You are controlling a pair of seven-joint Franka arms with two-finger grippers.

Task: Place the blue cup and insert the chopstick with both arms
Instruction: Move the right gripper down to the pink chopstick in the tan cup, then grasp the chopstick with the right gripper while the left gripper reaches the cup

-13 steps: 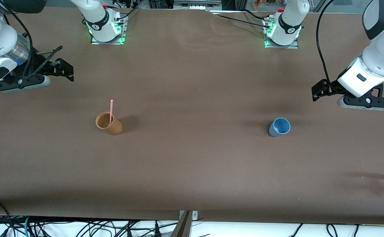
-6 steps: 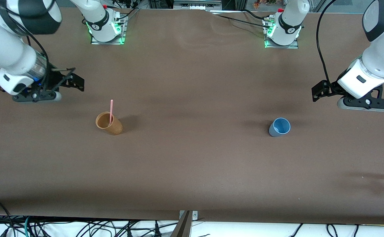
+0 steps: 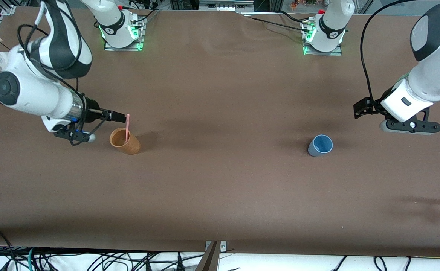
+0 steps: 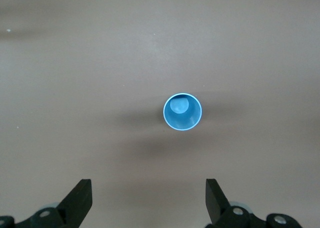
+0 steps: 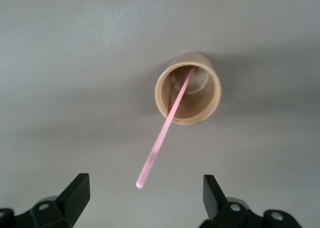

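Looking ahead, we judge the main risk is the right gripper (image 3: 120, 117), wide open and empty at centre-left of the front frame, knocking the chopstick (image 3: 127, 127) aside or tipping the orange-tan cup (image 3: 124, 141) it stands in. The left gripper (image 3: 359, 109), also spread wide and holding nothing at the right edge, could nudge over the empty, upright blue cup (image 3: 320, 145) at centre-right.

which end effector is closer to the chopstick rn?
Right. The right end effector, open, is beside the chopstick in the tan cup; the left end effector hovers near the blue cup.
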